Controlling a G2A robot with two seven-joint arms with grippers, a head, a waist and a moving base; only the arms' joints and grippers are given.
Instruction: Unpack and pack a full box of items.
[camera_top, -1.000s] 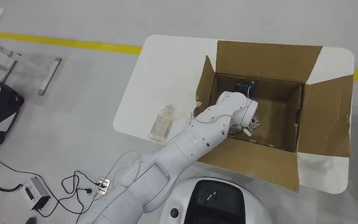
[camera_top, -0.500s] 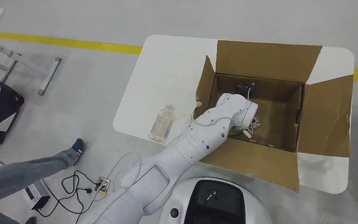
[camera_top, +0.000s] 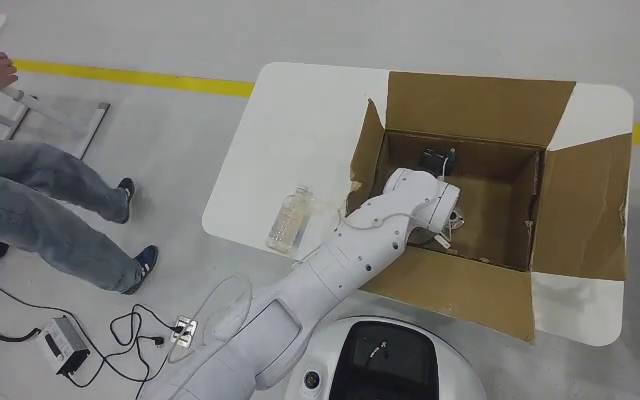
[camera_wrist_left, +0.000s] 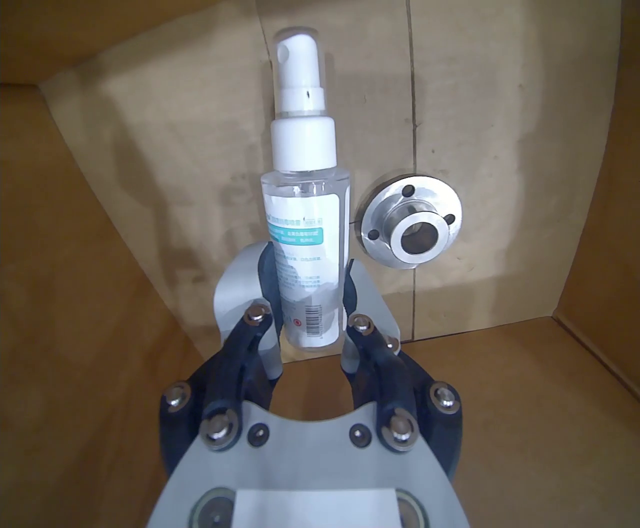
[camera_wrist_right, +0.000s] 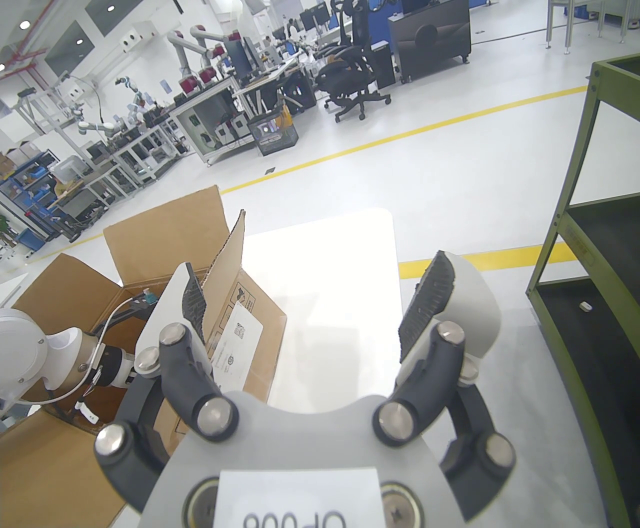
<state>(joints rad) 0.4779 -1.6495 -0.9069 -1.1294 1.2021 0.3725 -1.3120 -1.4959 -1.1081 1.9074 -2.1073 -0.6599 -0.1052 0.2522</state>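
Observation:
Inside the open cardboard box, my left gripper is shut on a clear spray bottle with a white pump top and a printed label. It holds the bottle by its lower half. A round metal flange lies on the box floor just beside the bottle. From above, the left arm reaches over the box's near-left wall and hides the bottle. My right gripper is open and empty, above the white table beside the box.
A clear plastic bottle lies on the table left of the box. The box flaps are folded outward. A green shelf cart stands on the floor beyond the table's right side.
The left arm has barely shifted inside the box. The plastic bottle on the table and the box have stayed in place.

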